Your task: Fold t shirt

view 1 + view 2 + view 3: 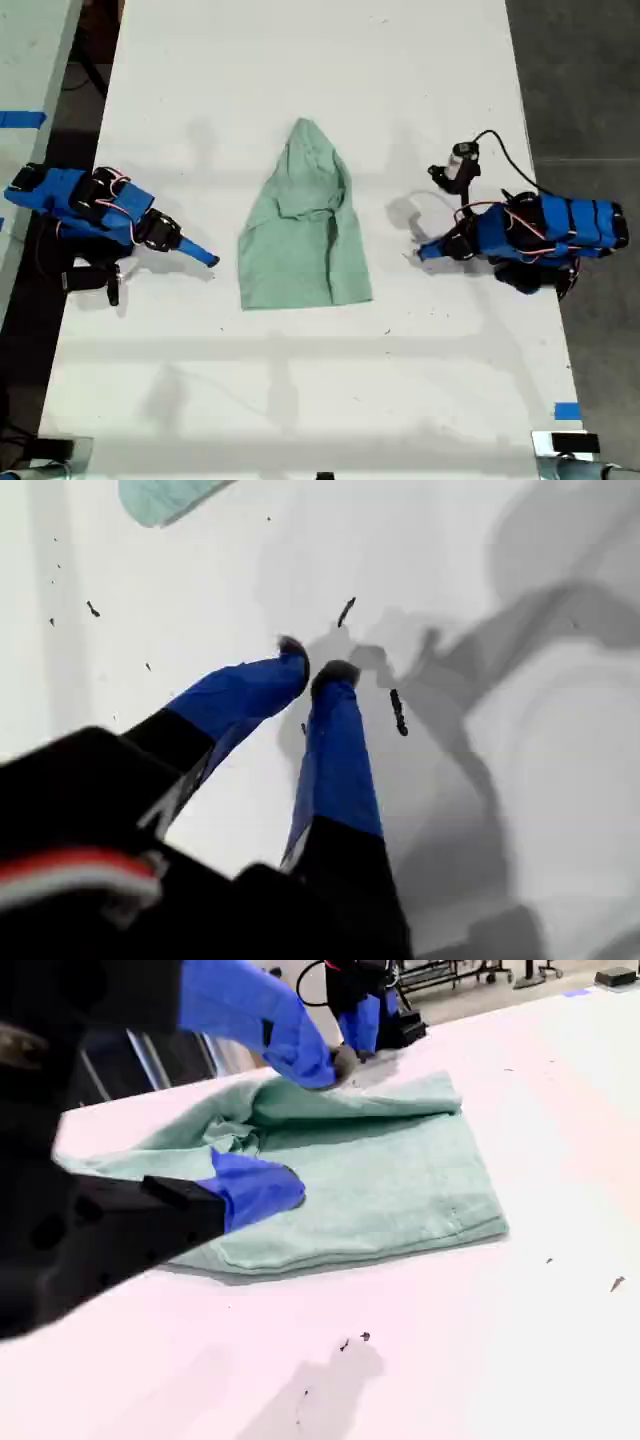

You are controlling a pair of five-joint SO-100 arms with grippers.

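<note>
T shirt [305, 230] lies flat & wrinkled mid tabletop [300, 380], partly folded: narrow rounded end twd the exterior view's top, wide straight hem twd its bottom. It sits btwn the 2 arms, touching neither.

My second end effector [205, 257] is on the exterior view's left, near the shirt's lower corner but apart from it. Its wrist view shows the end effector [305, 1125] released, blue fingers spread, nothing in them, shirt [400, 1180] just beyond.

My first end effector [425, 250] is on the exterior view's right, low over bare tabletop. In its wrist view it [315, 670] is clenched, tips nearly touching, empty; only a shirt corner [165, 498] shows.
</note>
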